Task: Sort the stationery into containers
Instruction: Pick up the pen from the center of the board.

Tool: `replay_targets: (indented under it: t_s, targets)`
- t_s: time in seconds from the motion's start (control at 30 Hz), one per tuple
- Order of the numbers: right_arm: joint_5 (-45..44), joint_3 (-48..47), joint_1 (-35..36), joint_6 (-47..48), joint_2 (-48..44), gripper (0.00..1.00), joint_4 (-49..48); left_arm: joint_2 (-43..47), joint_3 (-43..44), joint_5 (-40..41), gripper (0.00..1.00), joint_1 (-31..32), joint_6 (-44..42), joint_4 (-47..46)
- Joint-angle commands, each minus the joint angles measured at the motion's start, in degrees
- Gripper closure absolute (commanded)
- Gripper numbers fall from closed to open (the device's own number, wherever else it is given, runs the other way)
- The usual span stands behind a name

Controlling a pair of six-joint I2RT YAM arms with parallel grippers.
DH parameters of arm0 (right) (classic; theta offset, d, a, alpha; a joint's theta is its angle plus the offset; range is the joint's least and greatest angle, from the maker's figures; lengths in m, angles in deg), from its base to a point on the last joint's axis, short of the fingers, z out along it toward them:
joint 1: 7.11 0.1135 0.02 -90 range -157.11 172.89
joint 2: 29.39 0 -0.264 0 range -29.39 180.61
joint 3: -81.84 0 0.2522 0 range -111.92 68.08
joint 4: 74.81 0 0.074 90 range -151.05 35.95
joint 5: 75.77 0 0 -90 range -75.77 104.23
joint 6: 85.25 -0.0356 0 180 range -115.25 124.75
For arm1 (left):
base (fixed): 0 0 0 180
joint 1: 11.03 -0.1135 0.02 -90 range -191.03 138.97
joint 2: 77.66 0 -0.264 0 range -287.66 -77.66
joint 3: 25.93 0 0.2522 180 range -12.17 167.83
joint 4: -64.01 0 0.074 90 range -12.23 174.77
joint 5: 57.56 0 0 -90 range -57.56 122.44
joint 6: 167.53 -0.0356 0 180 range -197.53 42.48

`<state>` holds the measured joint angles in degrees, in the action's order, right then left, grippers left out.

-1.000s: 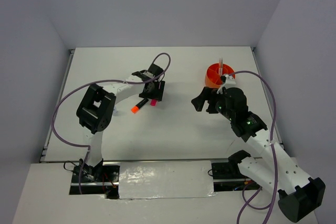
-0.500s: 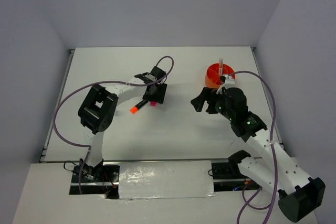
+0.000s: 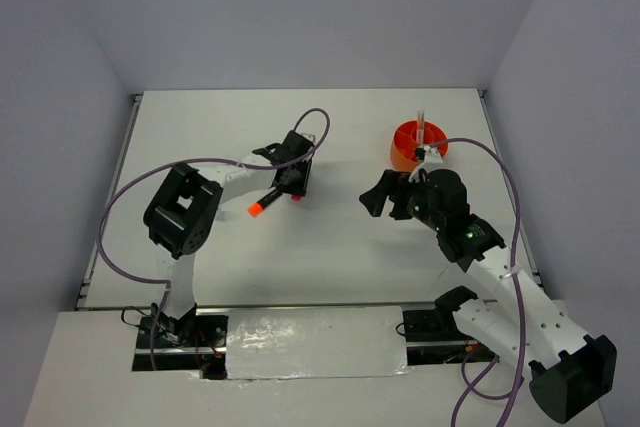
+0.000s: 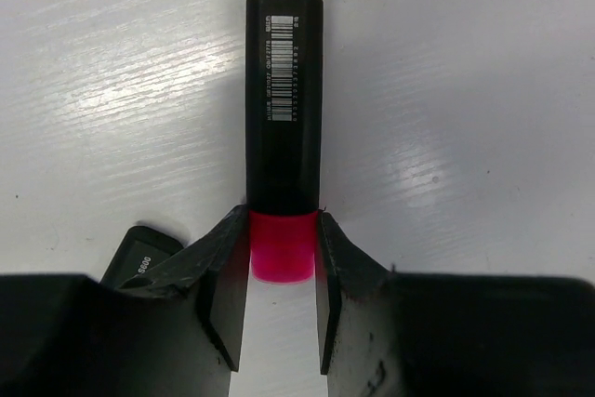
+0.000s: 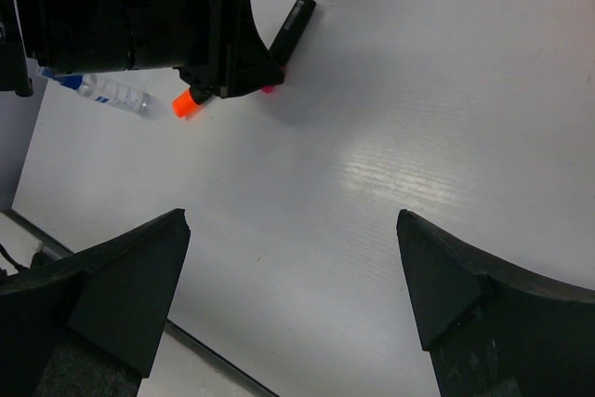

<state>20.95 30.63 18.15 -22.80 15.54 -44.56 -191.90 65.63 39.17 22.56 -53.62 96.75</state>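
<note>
A black highlighter [image 4: 284, 99] with a pink tip [image 4: 281, 246] lies on the white table. My left gripper [image 4: 282, 220] is shut on that pink tip, one finger against each side. The black end of a second highlighter [image 4: 139, 253] shows just to the left; its orange tip [image 3: 255, 209] shows in the top view. From above, my left gripper [image 3: 291, 180] is over both highlighters. The round orange tub [image 3: 411, 145] stands at the back right with a thin pen [image 3: 421, 123] upright in it. My right gripper [image 3: 384, 194] is open and empty above the table, in front of the tub.
In the right wrist view, a tiny clear bottle with a blue cap [image 5: 104, 91] lies beyond the left gripper [image 5: 191, 30], near the orange tip [image 5: 188, 103]. Grey walls enclose the table on three sides.
The left gripper has turned slightly over the highlighters and its elbow has shifted. The right gripper has drifted a little to the left. The highlighters stay in place.
</note>
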Motion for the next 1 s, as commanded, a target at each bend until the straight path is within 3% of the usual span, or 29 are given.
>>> replay_targets:
  t_s: [0.0,0.23,0.43,0.57,0.83,0.97]
  targets:
    - [2.33,0.62,0.23,-0.66,-0.02,0.00,-4.01,0.49,-4.58,-3.30,1.00,1.04,-0.43,0.62]
    - [1.98,2.12,-0.03,-5.05,1.30,0.00,-9.62,16.48,-13.35,0.57,1.00,8.07,-1.75,-5.44]
    - [-1.86,2.03,0.06,-13.30,2.36,0.03,-15.87,28.70,-21.09,-1.17,1.00,15.62,-3.77,-14.65]
    - [-4.70,3.70,0.06,-18.14,1.48,0.06,-18.59,32.75,-23.65,-1.97,1.00,18.09,-4.12,-18.45]
    - [3.72,6.24,1.55,-22.10,6.22,0.15,-26.59,36.10,-24.19,-3.82,1.00,20.29,-4.48,-22.15]
    - [2.16,7.39,3.30,-22.37,7.28,0.17,-26.86,37.07,-22.87,-4.70,1.00,20.56,-4.92,-22.15]
